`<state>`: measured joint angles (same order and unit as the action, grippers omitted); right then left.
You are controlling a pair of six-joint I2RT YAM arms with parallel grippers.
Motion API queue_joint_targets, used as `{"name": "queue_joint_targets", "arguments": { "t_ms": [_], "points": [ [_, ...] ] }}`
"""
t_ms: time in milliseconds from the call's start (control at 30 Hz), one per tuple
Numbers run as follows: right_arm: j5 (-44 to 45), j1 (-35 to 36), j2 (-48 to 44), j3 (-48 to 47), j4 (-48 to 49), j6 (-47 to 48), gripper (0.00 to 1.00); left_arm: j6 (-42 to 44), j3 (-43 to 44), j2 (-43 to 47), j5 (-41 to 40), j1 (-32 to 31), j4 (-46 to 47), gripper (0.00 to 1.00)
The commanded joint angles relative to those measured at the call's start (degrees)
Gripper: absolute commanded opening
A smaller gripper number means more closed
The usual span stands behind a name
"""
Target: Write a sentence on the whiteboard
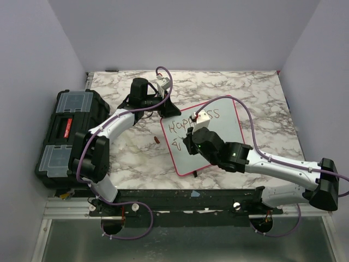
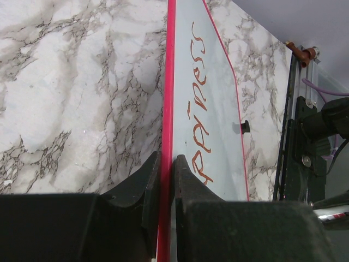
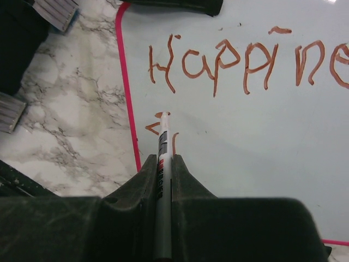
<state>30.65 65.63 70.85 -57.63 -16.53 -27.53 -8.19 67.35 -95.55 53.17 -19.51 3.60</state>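
right gripper (image 3: 163,164) clamped tight on the marker (image 3: 162,144), barrel running straight out between the fingers, tip down on the whiteboard (image 3: 256,164) just inside its left pink frame. the board is held tilted up off the marbled table (image 1: 136,158), angled in front of the arms. right at the tip, the second line of the sentence (image 3: 240,63) is barely begun, a couple of short strokes; just beyond it, "happine…" runs off rightward. so the open white lies to the right of the tip, along the board's long axis, and that looks the way to travel. at the far edge, the left gripper (image 2: 166,169) pinches the frame, steadying it.
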Motion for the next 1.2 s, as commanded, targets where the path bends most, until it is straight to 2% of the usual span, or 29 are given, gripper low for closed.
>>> {"name": "queue_joint_targets", "arguments": {
  "t_ms": [0,667,1167],
  "points": [
    [2.69,-0.13,0.08,2.14,-1.92,-1.50,0.01,3.17,0.24,1.56,-2.26,0.00,2.48,0.00],
    [5.04,-0.10,5.65,3.25,-1.48,-2.67,0.01,3.26,0.50,1.15,-2.22,0.00,2.34,0.00],
    [2.64,-0.08,5.04,5.51,-3.88,-3.80,0.01,3.26,0.68,0.99,-2.10,0.00,2.21,0.00]
  ]
}}
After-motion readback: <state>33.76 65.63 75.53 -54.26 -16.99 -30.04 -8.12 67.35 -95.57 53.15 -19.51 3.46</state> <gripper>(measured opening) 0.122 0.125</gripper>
